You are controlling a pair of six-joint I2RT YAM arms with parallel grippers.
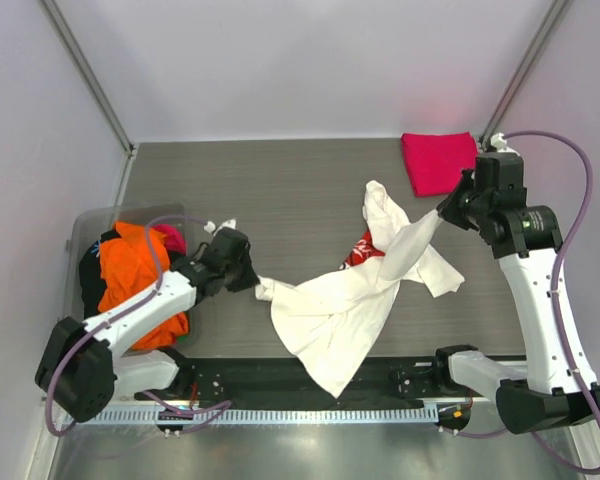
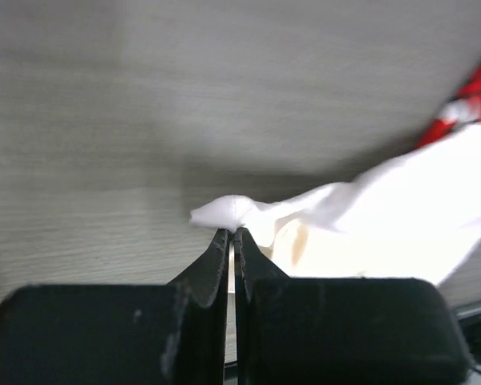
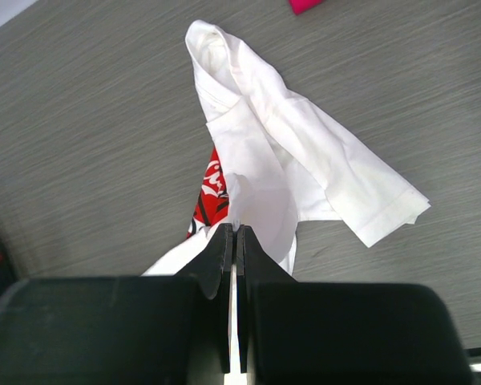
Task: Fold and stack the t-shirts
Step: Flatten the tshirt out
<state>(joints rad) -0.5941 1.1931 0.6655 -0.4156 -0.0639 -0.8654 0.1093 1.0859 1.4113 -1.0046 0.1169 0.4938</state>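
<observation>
Left gripper [image 2: 232,233] clenched on white shirt [image 1: 340,310] corner, right gripper [image 3: 235,228] pinching far side; we judge spreading underway; next we pull apart, lay flat.

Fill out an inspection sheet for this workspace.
Surface: grey wood-grain table, no stains seen.
Job's things: white t-shirt crumpled mid-table, red panel showing; pink-red t-shirt folded far right; orange t-shirt in clear bin, left.
Clutter: nothing seen.
End effectors: left end effector shut on the white t-shirt's left edge; right end effector shut on its right side.
Cables: purple cables loop loose at both sides.
Surroundings: pale walls on three sides.
</observation>
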